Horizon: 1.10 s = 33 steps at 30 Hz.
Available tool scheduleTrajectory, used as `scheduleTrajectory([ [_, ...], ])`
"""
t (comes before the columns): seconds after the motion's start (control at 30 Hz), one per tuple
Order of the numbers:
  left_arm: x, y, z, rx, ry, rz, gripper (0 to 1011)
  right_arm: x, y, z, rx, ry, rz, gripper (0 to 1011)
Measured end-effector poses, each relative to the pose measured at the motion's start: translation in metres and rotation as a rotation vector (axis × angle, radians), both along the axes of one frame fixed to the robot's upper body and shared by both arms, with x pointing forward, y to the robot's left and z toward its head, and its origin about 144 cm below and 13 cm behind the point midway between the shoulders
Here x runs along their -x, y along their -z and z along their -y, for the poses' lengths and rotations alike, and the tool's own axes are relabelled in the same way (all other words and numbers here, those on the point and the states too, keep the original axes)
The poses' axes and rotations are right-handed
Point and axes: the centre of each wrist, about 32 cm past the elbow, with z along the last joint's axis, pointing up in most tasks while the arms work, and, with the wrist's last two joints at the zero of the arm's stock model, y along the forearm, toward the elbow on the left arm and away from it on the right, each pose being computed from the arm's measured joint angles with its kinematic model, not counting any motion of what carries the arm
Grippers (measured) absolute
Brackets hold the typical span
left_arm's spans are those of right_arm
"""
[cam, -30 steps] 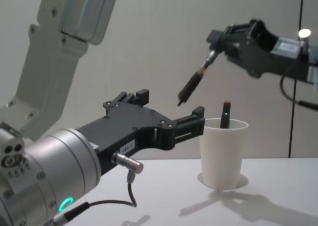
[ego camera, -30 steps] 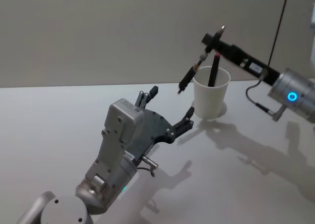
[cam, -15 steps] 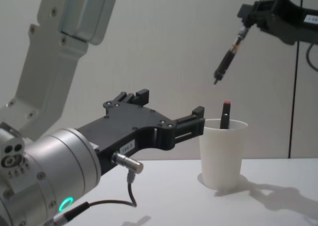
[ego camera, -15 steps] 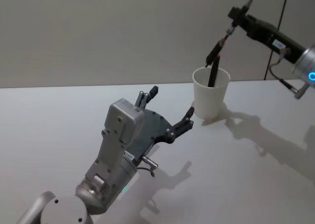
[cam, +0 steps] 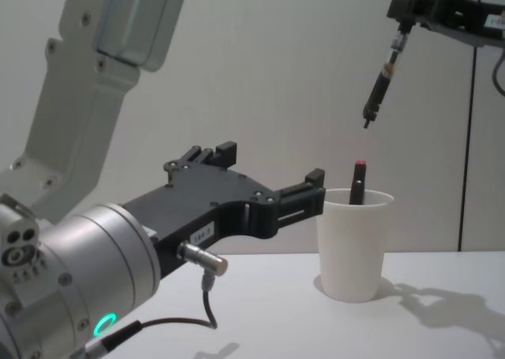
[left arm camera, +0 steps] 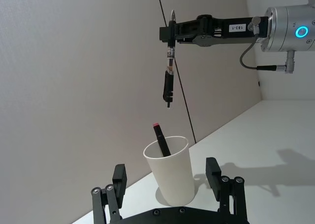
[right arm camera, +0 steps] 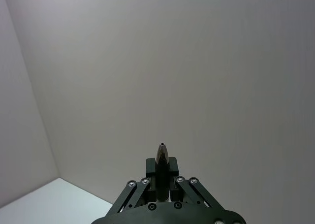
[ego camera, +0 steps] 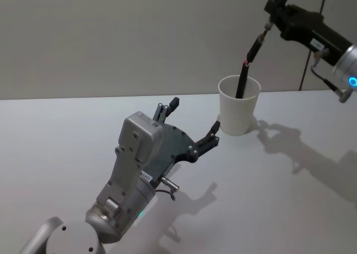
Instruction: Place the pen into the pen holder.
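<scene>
Your right gripper (right arm camera: 161,177) has its jaws closed on the pen (right arm camera: 161,157), tip toward a plain wall (right arm camera: 172,61).

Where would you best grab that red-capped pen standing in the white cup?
Probably by its upper end, coming straight down from above. The red-capped pen leans inside the pen holder, so only its capped top clears the rim and the cup wall blocks a sideways approach. The right gripper, already holding another pen, hangs above it.

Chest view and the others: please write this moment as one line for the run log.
right gripper: shut on pen, raised above pen holder | holder: one red-tipped pen inside | left gripper: open, idle near holder
</scene>
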Motion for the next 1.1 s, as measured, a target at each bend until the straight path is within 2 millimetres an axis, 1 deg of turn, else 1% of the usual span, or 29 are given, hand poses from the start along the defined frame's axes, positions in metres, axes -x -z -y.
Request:
scheduleTrajectory([
  [0.43, 0.0, 0.0, 0.0, 0.0, 0.0, 0.0, 1001, 0.002, 0.01, -0.014, 0.127, 0.053, 0.062, 130],
  [0.77, 0.0, 0.0, 0.0, 0.0, 0.0, 0.0, 1001, 0.0, 0.017, -0.02, 0.19, 0.094, 0.079, 130],
  [1.1, 0.0, 0.0, 0.0, 0.0, 0.0, 0.0, 1001, -0.006, 0.025, -0.024, 0.232, 0.109, 0.071, 130],
])
